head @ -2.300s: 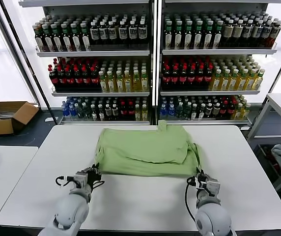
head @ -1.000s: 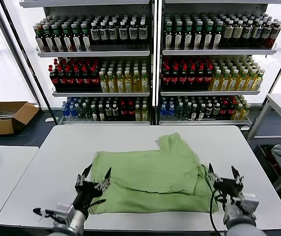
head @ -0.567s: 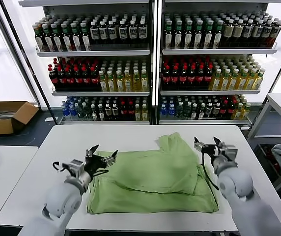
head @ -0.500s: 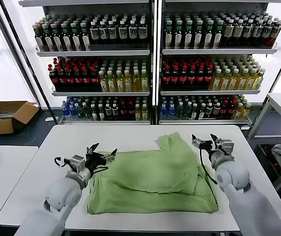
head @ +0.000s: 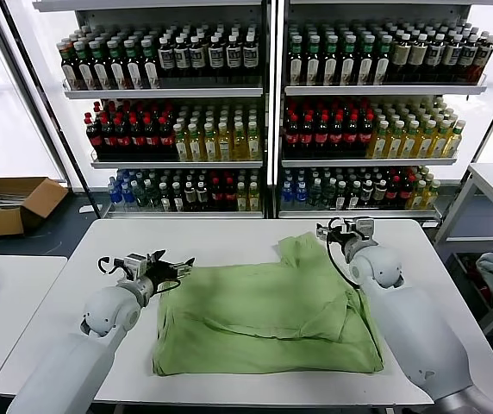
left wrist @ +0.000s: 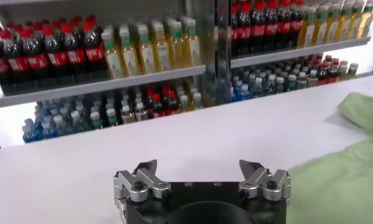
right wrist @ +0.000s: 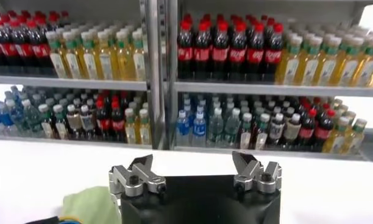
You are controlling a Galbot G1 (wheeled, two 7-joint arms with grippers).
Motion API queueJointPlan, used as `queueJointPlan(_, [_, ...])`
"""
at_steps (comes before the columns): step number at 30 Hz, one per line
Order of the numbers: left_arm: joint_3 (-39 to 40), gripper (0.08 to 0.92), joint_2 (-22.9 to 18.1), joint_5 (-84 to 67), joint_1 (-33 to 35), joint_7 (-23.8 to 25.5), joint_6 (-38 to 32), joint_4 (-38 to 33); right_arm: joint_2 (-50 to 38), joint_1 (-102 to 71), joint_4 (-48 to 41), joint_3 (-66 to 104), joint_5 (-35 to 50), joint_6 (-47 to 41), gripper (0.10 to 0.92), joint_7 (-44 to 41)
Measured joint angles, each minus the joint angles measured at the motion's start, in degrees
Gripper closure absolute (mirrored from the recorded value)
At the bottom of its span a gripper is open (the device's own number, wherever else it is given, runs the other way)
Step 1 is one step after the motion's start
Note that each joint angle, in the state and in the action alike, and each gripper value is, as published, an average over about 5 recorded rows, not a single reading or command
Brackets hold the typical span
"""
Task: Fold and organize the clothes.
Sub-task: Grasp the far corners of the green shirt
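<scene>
light: bright, even (window glare at both sides) | shadows: faint | focus: sharp

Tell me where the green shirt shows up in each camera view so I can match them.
Head view: green shirt spread across the table's middle, between both grippers.
Left wrist view: its edge at the right side.
Right wrist view: a corner low at the left.
Shared landmark: the bottle shelves behind.

Shop: stocked bottle shelves [head: 264, 129]
</scene>
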Motion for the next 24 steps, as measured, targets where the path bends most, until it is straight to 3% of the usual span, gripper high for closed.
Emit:
queueJointPlan(10, [1.1, 0.177, -0.1, -0.8, -1.0, 0.4, 0.4, 3.2, 4.8, 2.0, -7.5, 0.4, -2.3, -0.1, 0.203, -0.6])
queueJointPlan(24, [1.6, 0.177, -1.8, -0.3, -0.6, 0.5, 0.5, 5.6, 7.4, 1.6, -10.8, 0.9, -4.4, -0.2, 0.204, -1.2])
